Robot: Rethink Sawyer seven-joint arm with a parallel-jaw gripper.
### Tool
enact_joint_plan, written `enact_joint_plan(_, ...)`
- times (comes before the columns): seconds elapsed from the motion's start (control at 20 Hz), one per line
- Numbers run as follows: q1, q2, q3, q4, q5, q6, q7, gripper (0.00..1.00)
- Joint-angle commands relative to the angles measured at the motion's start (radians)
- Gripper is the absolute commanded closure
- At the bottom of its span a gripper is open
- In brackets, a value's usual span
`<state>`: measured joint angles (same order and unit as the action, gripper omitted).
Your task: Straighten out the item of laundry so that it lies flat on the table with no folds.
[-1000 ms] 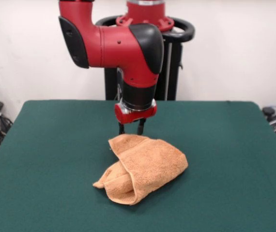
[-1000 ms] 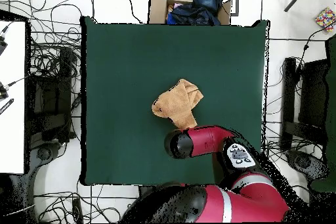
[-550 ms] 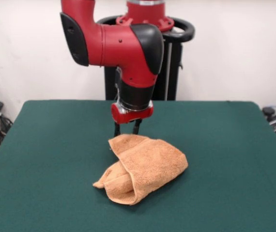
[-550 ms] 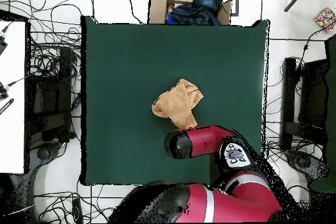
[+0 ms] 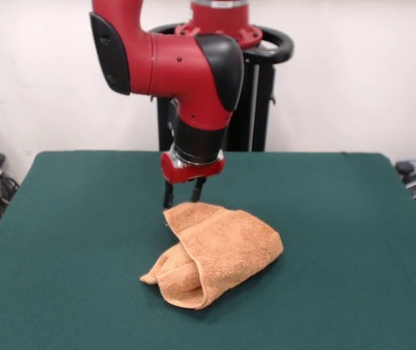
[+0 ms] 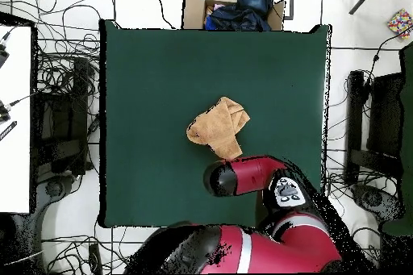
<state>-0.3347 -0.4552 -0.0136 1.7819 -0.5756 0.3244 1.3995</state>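
Towel (image 5: pixel 219 251) bunched and folded near middle of green table (image 5: pixel 354 240), not flat yet. Tool (image 5: pixel 181 195) just behind towel's far edge, two prongs a little apart, holding nothing. Could grab two layers at once, so fold stays. Could miss edge and pinch only table. Could drag whole bundle instead of opening it.
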Motion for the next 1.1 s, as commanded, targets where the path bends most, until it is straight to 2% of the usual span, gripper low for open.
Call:
enact_joint_plan(0.05,0.018,0.000,0.002,-0.077,-0.029,-0.106,0.140,0.00)
enact_joint_plan(0.35,0.012,0.005,0.007,-0.077,-0.023,-0.113,0.128,0.00)
enact_joint_plan(0.5,0.003,0.011,0.019,-0.072,-0.024,-0.173,0.135,0.00)
enact_joint_plan(0.65,-0.059,-0.010,0.084,-0.032,-0.027,-0.268,0.131,0.00)
enact_joint_plan(1.1,-0.147,-0.057,0.187,0.023,-0.024,-0.330,0.117,0.00)
